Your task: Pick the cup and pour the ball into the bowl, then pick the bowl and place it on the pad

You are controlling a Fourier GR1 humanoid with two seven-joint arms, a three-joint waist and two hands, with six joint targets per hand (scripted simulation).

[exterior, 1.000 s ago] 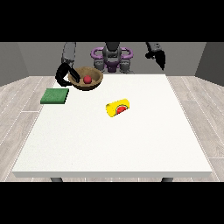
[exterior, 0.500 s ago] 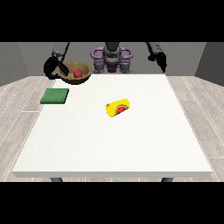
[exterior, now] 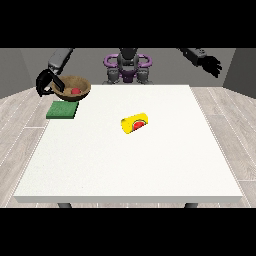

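Front view: I see the hand at the view's left point(exterior: 47, 81) curled round the rim of the brown bowl point(exterior: 80, 86), holding it in the air above the green pad point(exterior: 62, 109) at the table's point(exterior: 135, 160) far left edge, with the red ball point(exterior: 75, 91) inside it. Nearer the camera, the yellow cup point(exterior: 135, 123) lies on its side near the table's middle. The hand at the view's right point(exterior: 214, 64) hangs raised off the far right corner, fingers spread, holding nothing.
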